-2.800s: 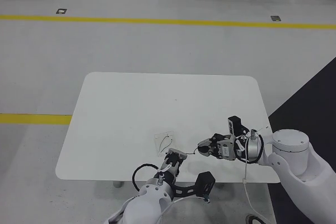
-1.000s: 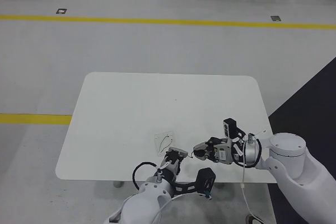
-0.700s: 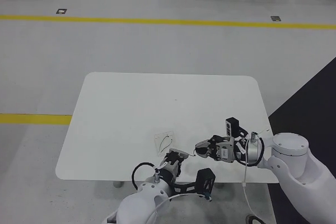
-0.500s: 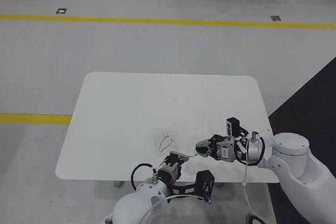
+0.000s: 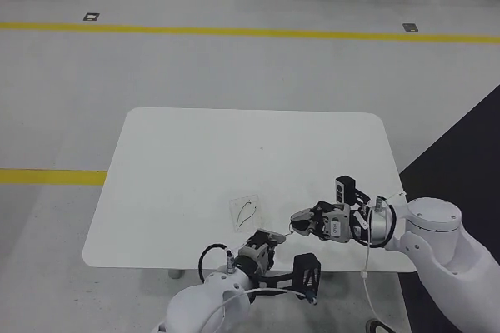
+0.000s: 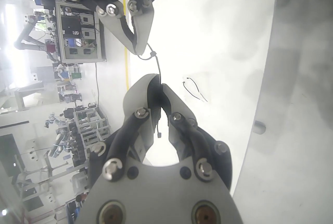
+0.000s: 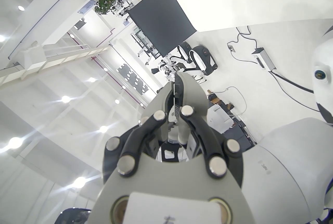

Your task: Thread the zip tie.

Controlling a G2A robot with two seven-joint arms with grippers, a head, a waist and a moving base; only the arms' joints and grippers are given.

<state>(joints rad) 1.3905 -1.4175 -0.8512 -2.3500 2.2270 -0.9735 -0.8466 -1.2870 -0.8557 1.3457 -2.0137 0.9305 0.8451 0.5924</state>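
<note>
Clamping the zip tie point(image 6: 157, 67), left gripper point(image 6: 159, 84) and right gripper point(image 6: 139, 50) each hide part of it.

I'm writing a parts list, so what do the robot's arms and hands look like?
The left arm and right arm are glossy white, rounded shells. A black cable loops by the left wrist; a pale cable hangs by the right. The left hand and right hand each have two pale grey wedge fingers, black link bars with silver pins, and dark ribbed pads.
</note>
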